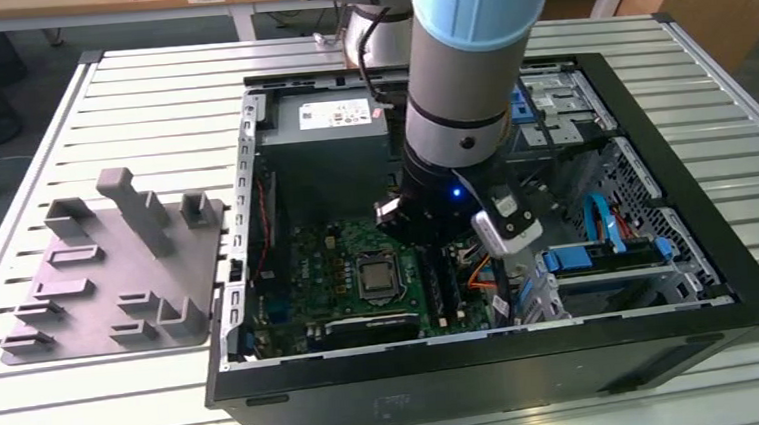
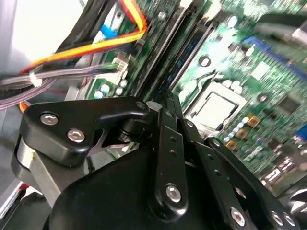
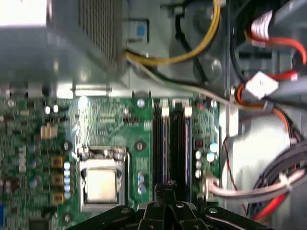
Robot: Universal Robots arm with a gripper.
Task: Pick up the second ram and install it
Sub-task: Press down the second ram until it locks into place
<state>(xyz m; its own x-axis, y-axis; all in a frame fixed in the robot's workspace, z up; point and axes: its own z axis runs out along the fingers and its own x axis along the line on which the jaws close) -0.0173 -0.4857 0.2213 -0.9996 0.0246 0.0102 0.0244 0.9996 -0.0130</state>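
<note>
- Slatted pale metal surface (image 1: 52, 115): it carries everything in the exterior view.
- Open black computer case (image 1: 705, 280): it lies on its side in the middle of the surface with its interior facing up. A grey metal power supply box (image 1: 326, 126) sits at its far end.
- Grey and light-blue robot arm (image 1: 469, 56): it comes down from the top of the exterior view into the case, over the board.
- Flat grey plastic holder plate with upright blocks (image 1: 117, 281): it lies on the surface at the exterior view's left, just beside the case wall and well apart from the claw.
- Green motherboard (image 1: 316, 267): it lies flat on the case floor. The square silver processor socket (image 3: 101, 184) is near its middle, and the bank of long black slot rails (image 3: 162, 139) runs just beside it.
- Black claw (image 3: 165, 188): you have it low over the slot bank, at the end of the rails nearest the wrist. In both wrist views the fingers (image 2: 169, 124) are drawn together with no gap that you can see. In the exterior view the claw (image 1: 425, 239) hangs just above the board.
- Second ram (image 3: 176, 139): read it as the thin near-black strip lying lengthwise in the slot bank, between the white end clips and straight ahead of the claw tips. You cannot tell whether the tips touch it or whether it is fully seated.
- Orange, yellow and red cable bundle (image 2: 96, 45): it runs along the case side of the slot bank, near the claw.
</note>
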